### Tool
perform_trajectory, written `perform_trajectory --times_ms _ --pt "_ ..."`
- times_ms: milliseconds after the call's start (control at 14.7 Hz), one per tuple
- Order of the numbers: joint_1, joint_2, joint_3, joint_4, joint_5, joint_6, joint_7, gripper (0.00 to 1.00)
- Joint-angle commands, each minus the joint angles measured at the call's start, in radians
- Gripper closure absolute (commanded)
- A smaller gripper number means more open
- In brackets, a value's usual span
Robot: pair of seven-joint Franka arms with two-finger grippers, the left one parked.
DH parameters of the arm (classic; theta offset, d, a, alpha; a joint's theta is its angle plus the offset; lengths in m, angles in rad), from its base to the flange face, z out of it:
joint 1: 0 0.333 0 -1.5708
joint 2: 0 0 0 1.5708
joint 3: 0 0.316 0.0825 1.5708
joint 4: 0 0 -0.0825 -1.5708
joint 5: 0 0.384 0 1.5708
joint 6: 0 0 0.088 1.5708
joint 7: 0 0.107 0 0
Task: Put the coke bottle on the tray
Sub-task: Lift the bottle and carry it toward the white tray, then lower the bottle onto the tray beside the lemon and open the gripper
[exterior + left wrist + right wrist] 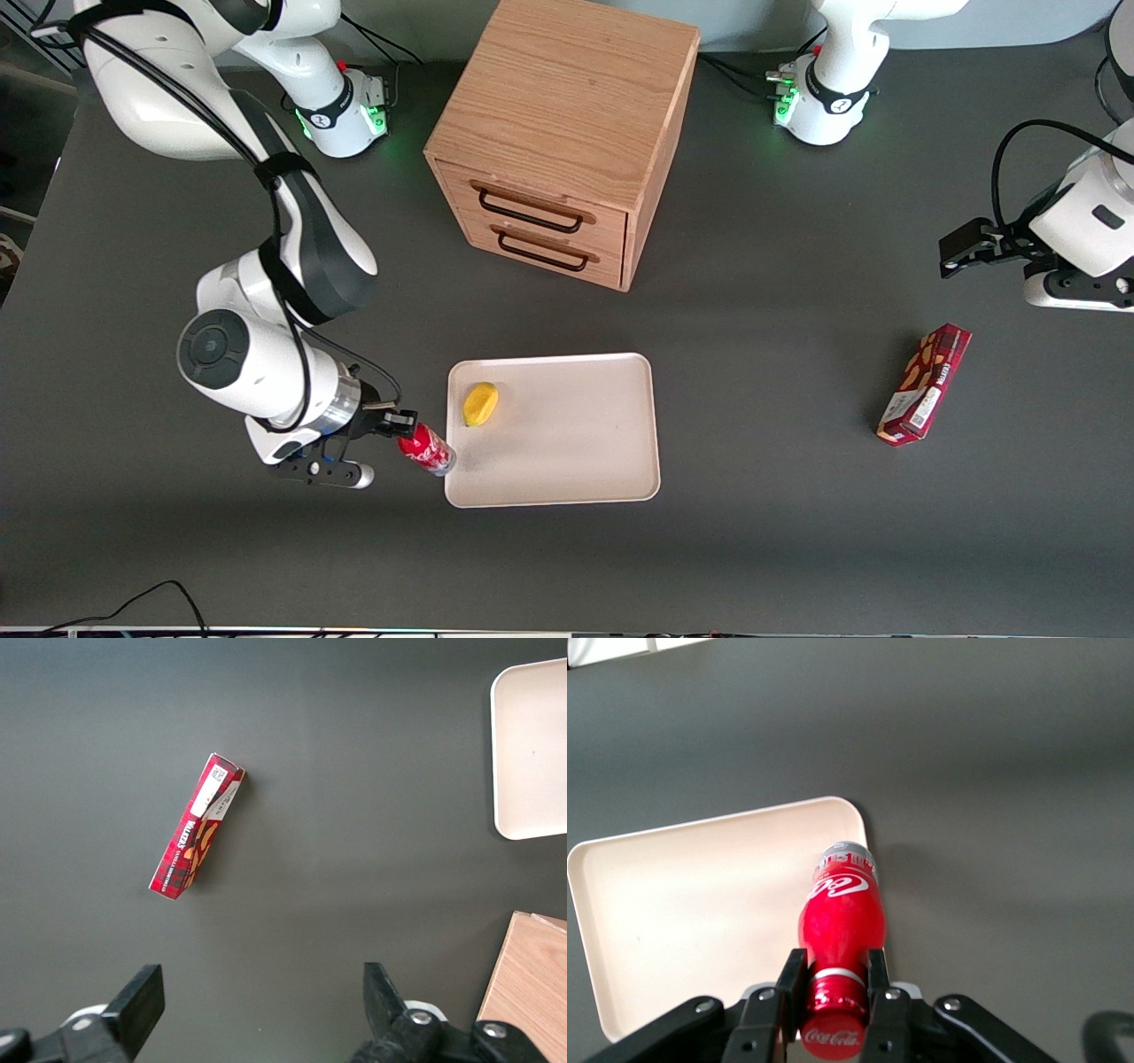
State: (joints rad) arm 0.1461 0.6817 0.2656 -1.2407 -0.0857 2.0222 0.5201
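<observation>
- Right now the jaws of the gripper (834, 979) are clamped on the coke bottle's (426, 448) neck, carrying it over the tray (567, 478) edge.
- Its long axis points base-first toward the tray's middle, near the yellow fruit (481, 404).

Glossy red plastic coke bottle (838, 926); matt cream tray (691, 904); grained wood cabinet (567, 115); matt grey table (797, 496)

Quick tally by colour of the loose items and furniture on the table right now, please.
Red: 2, the coke bottle held by its neck in the gripper at the tray's edge, and the snack box toward the parked arm's end.
Yellow: 1, the fruit on the tray.
Cream-white: 1, the tray.
Wood: 1, the drawer cabinet.
Total: 5
</observation>
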Motion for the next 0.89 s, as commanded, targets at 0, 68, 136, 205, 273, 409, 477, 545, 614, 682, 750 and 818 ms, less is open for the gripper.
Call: perform_trajectory --times_ms 0,68,136,205,273,409,477,545,614,682,750,818 --pt "0.084 0.032 -0.074 0.061 -0.022 0.024 0.037 1.00" --pt "0.086 0.044 -0.072 0.060 -0.020 0.039 0.037 1.00" --pt "0.086 0.051 -0.074 0.060 -0.019 0.049 0.040 1.00" --pt "0.086 0.065 -0.074 0.060 -0.019 0.056 0.052 1.00" --pt "0.089 0.074 -0.072 0.060 -0.017 0.070 0.057 1.00" --pt "0.099 0.094 -0.072 0.058 -0.017 0.095 0.058 1.00" --pt "0.101 0.104 -0.072 0.060 -0.016 0.096 0.067 1.00" --pt "0.110 0.108 -0.072 0.060 -0.016 0.098 0.077 1.00" --pt "0.115 0.108 -0.072 0.060 -0.017 0.101 0.080 1.00" --pt "0.115 0.110 -0.074 0.057 -0.014 0.118 0.080 1.00" --pt "0.115 0.110 -0.072 0.056 -0.014 0.122 0.080 1.00" --pt "0.113 0.113 -0.072 0.058 -0.014 0.122 0.080 0.86"
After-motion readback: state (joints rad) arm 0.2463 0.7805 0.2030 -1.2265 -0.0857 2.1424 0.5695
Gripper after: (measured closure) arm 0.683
